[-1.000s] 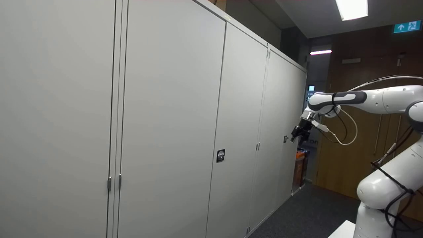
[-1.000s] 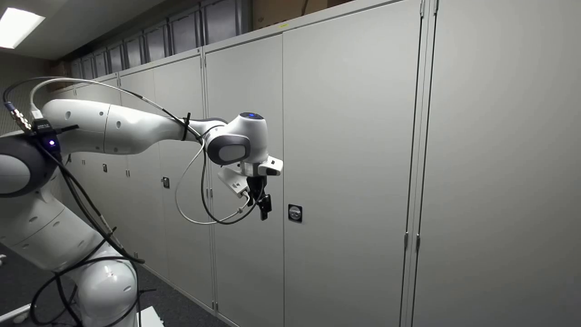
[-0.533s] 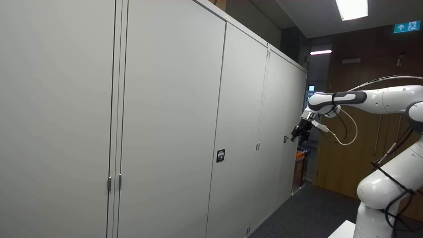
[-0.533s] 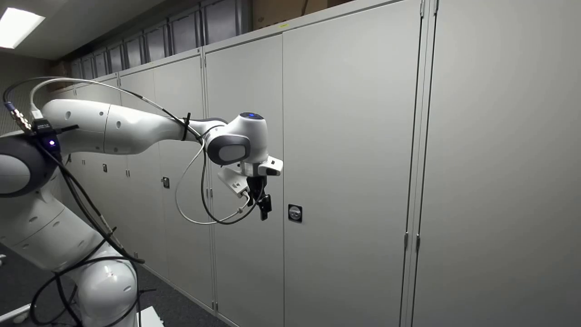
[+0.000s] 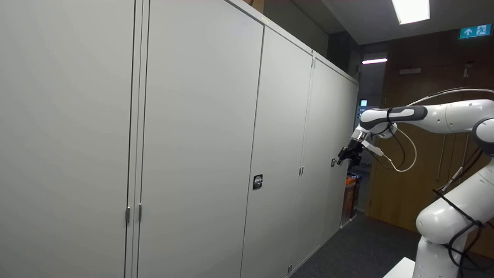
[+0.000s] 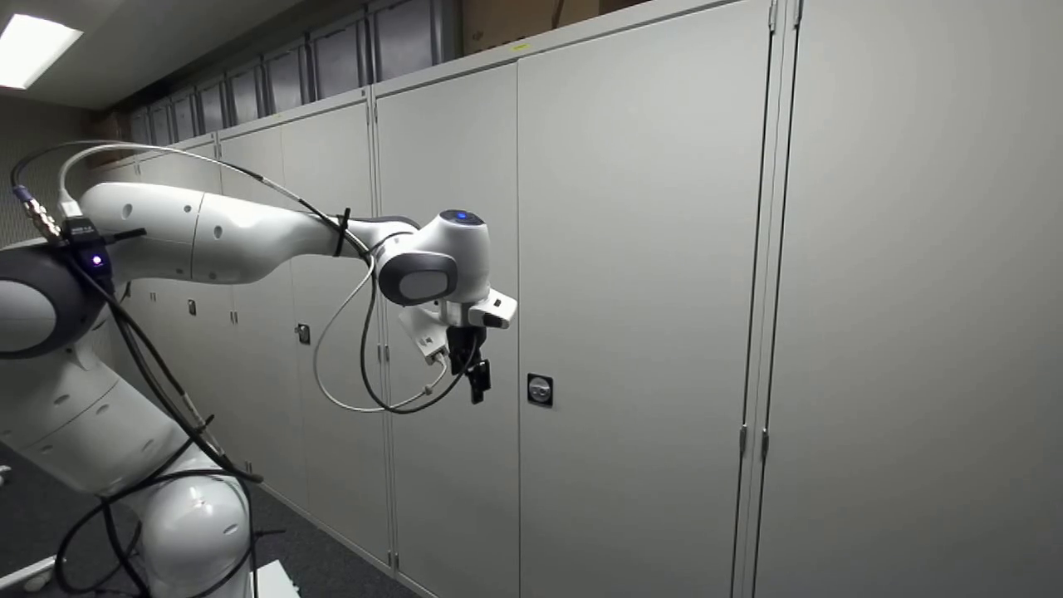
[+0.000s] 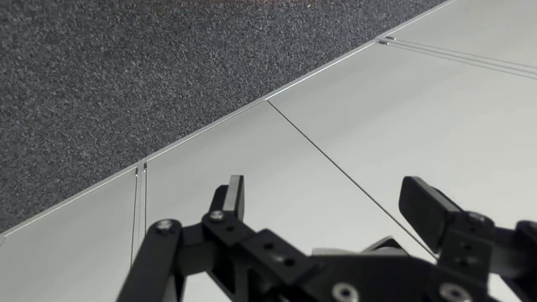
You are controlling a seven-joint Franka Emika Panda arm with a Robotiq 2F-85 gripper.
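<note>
My black gripper (image 7: 325,195) is open in the wrist view, its fingers wide apart with nothing between them. Beyond it are pale grey cabinet doors (image 7: 277,167) with a dark seam running diagonally. A dark corner of a lock plate (image 7: 389,242) and a pale strip (image 7: 331,251) show just past the gripper's palm, which hides the rest. In an exterior view the gripper (image 5: 344,159) points down at a slant, close beside a door lock (image 5: 333,162). In an exterior view the gripper (image 6: 477,386) hangs left of a round lock on a black plate (image 6: 540,389). Contact cannot be told.
Tall grey cabinets (image 5: 200,135) form a long wall. Another lock (image 5: 257,181) is on a nearer door. Orange-topped bins (image 5: 349,180) and wooden doors (image 5: 417,177) stand at the far end. Cables loop (image 6: 332,390) below the wrist. Dark carpet (image 7: 126,84) meets the cabinet base.
In the last half second the gripper and wrist have shifted slightly, a little left in both exterior views, with the hanging cables. The tip is nearer the lock in an exterior view. The cabinets have not moved.
</note>
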